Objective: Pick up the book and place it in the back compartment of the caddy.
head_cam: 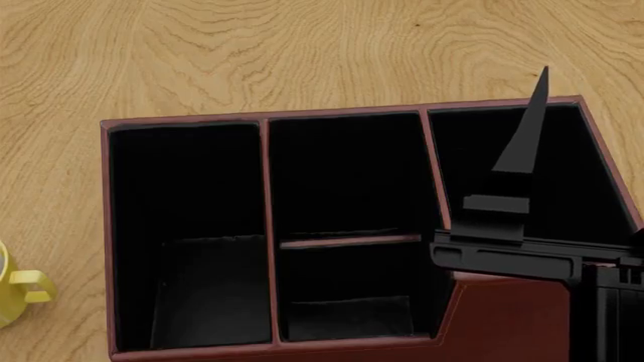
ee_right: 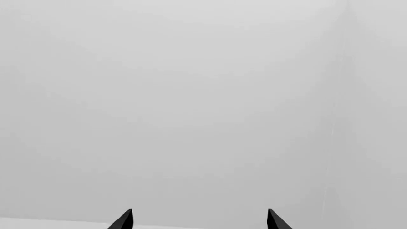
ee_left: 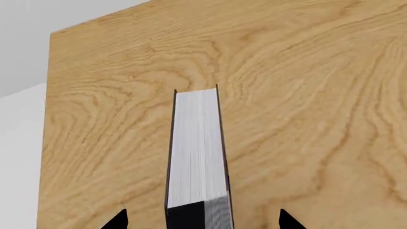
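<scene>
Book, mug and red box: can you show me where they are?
book (ee_left: pixel 198 148), left wrist view, on its pale page edges.
mug (head_cam: pixel 30 286), head view, on its yellow handle.
caddy (head_cam: pixel 503 320), head view, on its red-brown outer wall.

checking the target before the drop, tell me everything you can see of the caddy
In the head view the caddy is a dark red-brown rectangular box with black lining, standing upright on the wooden table. Reddish dividers split it into two long cells at left and right and a middle strip halved by a low crossbar. All cells look empty. The right pincer shows over the right cell; contact is unclear.
</scene>
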{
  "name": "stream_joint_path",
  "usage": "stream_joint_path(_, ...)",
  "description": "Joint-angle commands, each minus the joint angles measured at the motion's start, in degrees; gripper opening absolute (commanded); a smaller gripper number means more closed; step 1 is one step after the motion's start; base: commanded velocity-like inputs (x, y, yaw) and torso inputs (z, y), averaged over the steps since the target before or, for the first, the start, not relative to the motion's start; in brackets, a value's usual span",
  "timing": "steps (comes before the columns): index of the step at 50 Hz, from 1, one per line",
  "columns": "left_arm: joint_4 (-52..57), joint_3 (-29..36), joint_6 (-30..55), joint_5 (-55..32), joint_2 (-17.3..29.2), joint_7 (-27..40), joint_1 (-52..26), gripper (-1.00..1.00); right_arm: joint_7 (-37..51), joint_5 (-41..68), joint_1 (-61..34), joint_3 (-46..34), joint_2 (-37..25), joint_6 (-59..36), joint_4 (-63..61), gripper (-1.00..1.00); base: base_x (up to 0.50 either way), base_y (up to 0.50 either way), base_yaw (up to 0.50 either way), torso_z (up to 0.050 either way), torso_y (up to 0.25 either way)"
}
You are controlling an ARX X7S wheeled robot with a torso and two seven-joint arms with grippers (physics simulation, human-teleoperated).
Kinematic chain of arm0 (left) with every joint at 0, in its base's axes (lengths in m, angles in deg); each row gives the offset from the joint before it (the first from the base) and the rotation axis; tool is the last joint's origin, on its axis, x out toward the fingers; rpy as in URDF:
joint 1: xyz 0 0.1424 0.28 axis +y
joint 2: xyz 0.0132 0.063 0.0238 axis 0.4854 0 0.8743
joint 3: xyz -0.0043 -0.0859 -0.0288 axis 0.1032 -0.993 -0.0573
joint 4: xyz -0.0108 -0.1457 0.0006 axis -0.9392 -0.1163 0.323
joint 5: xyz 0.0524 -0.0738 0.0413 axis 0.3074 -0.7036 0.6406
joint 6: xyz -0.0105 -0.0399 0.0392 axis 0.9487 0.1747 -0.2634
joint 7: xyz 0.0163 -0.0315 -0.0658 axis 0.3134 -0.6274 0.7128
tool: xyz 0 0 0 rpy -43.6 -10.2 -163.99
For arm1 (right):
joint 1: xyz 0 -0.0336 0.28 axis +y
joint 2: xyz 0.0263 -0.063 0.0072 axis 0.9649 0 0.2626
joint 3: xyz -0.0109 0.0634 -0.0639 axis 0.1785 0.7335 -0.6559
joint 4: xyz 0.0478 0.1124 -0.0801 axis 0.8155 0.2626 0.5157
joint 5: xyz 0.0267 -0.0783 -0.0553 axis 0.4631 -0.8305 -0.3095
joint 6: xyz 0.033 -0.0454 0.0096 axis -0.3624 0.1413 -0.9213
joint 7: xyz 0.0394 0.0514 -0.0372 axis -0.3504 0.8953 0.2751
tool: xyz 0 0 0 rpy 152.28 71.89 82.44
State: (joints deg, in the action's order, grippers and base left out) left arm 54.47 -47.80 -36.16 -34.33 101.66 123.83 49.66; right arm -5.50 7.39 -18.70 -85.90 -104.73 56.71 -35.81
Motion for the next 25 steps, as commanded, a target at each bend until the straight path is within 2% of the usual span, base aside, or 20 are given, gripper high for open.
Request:
stream_joint_path(1,-3.79,1.7,-2.29,1.35,0.17,-1.26,-0.19,1.0,-0.4,-0.92,0.61,-0.43,0.1,0.72,0.47,1.0,0.0,0.0,0.0,0.0,0.0)
stream_joint_path(25,-4.06,1.62,-2.53,0.98,-0.1,-1.12,-0.19,1.0,-0.16,-1.17,1.3,-0.46,-0.45,1.35,0.44,1.0,0.0,0.0,0.0,0.0,0.0)
